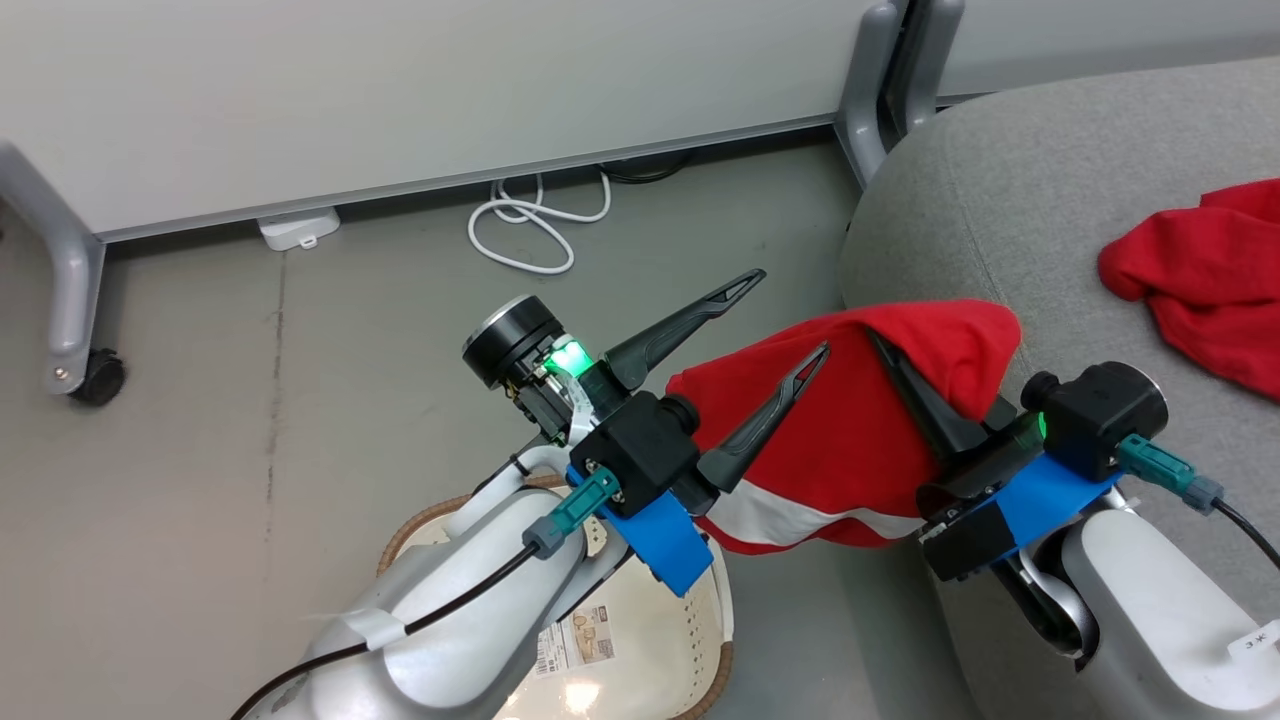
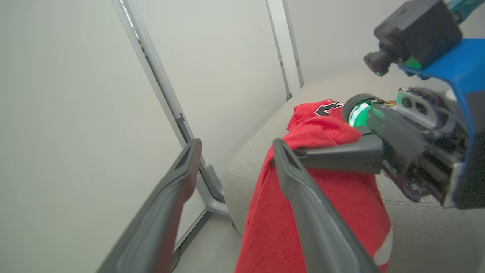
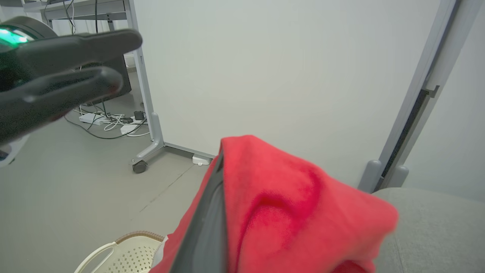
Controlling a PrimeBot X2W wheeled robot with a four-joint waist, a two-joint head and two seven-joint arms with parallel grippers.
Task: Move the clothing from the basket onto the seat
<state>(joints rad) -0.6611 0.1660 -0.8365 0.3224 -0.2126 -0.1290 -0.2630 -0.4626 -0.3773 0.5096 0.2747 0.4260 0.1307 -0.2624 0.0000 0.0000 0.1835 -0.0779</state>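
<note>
A: While checking for writing, found a sticker in the basket, too small to read.
B: Spotted black-and-white lettering on the jersey lying on the seat, in the left wrist view; partly hidden.
A: Logged right end effector clamped on the striped garment at the seat's edge; left end effector spread wide, holding nothing.

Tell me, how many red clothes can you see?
2. A white-striped garment hangs from the shut right gripper at the sofa's edge. A second garment lies on the sofa, farther right. Part of the basket is hidden, so maybe more.
</note>
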